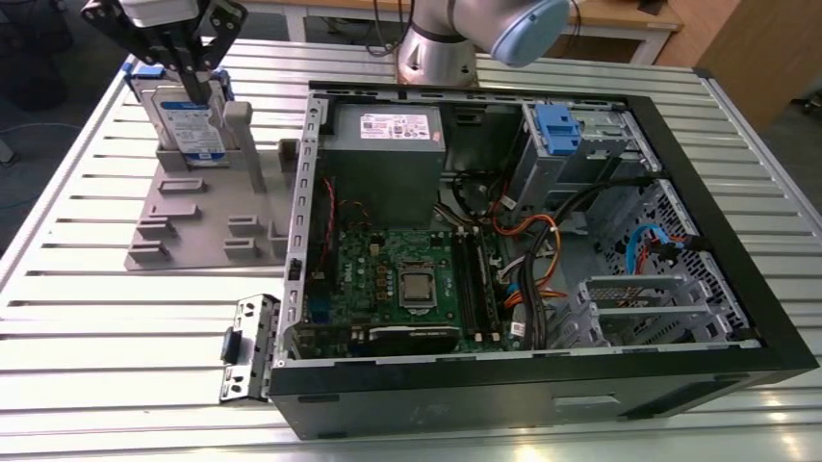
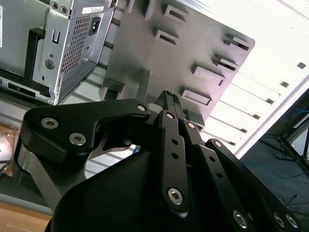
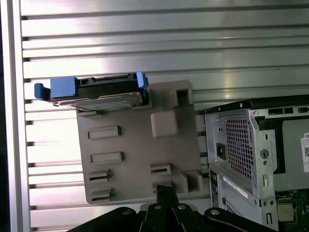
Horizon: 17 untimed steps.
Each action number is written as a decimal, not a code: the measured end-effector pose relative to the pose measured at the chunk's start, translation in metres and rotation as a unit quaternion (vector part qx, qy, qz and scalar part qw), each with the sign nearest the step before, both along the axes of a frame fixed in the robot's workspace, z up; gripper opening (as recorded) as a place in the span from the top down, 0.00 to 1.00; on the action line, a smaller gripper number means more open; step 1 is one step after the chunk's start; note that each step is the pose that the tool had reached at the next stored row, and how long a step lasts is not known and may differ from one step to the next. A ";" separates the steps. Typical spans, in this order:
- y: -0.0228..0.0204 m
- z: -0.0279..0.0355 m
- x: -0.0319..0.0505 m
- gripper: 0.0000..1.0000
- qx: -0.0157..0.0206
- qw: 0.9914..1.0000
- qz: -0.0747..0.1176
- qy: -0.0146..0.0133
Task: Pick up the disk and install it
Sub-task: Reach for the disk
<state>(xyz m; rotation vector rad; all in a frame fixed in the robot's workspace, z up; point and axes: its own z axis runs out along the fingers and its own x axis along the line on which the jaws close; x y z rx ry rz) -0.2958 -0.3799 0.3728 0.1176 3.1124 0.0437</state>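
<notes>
Silver disk (image 1: 192,123) with white-and-blue label and blue side rails. Plain grey slotted stand (image 1: 206,231). Ribbed, shiny silver surface (image 1: 103,327). Black tool (image 1: 195,82). Black-framed computer case (image 1: 726,250), grey perforated metal inside. Green motherboard (image 1: 392,274). Grey box (image 1: 385,159) with small white sticker. Blue bracket (image 1: 555,123). Orange cables (image 1: 546,231); blue cables (image 1: 649,236).

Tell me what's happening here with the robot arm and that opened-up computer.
The robot arm is at the start of picking up a hard drive to fit into the computer. The disk stands on edge in a slot of the grey stand, beside the open computer case lying on the slatted metal table. The gripper hangs just above the disk with its fingers together, not holding it. The disk has not yet been picked up.
</notes>
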 end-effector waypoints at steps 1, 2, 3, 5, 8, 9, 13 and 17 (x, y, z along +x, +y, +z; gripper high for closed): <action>0.0002 -0.0003 -0.0010 0.90 0.000 1.000 0.000 0.000; 0.0005 -0.0006 -0.0019 0.90 0.000 1.000 0.000 0.000; 0.0007 -0.0008 -0.0029 0.90 0.000 1.000 0.000 0.000; 0.0012 -0.0014 -0.0049 0.90 0.000 1.000 0.000 0.000; 0.0025 -0.0025 -0.0084 0.90 0.000 1.000 0.000 0.000; 0.0035 -0.0028 -0.0094 0.90 0.000 1.000 0.000 0.000; 0.0084 -0.0049 -0.0140 0.90 0.000 1.000 0.000 0.000; 0.0153 -0.0082 -0.0188 0.90 0.000 1.000 0.000 0.000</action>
